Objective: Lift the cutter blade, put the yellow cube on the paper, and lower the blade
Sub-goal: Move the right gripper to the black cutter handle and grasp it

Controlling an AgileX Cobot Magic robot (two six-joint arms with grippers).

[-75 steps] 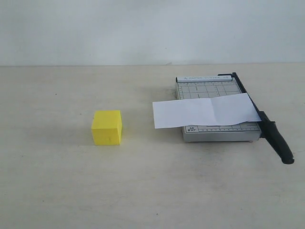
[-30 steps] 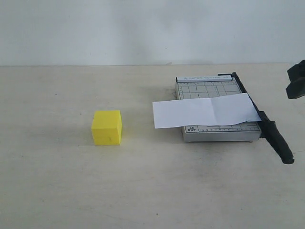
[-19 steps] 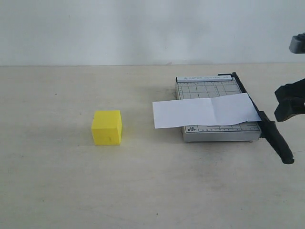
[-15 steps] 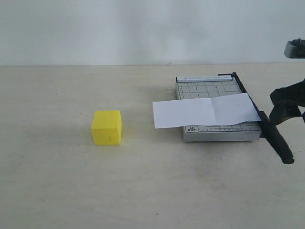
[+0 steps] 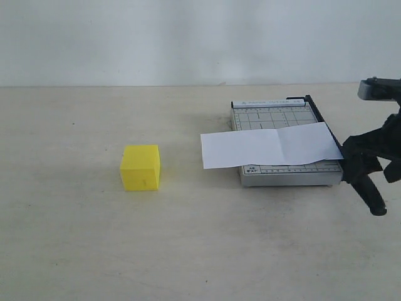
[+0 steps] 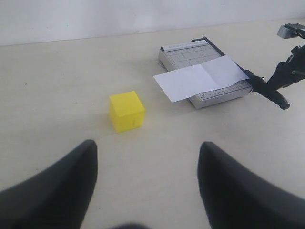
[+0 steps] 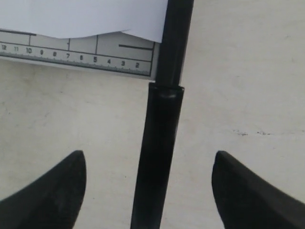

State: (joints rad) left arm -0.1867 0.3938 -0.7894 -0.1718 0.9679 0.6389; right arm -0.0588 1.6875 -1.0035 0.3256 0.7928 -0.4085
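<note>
Right end effector [image 5: 373,164] descended astride cutter blade [image 5: 375,199], clear.

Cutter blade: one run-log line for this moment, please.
cutter blade: down | right gripper: open astride it | yellow cube: on table | left gripper: open

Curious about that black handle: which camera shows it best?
Right wrist view: the cutter blade handle fills the middle. Exterior view: the right gripper partly hides it. Left wrist view: small, far off.

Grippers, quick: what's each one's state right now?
Left gripper: open, empty.
Right gripper: open, astride the cutter blade, not gripping it.
</note>
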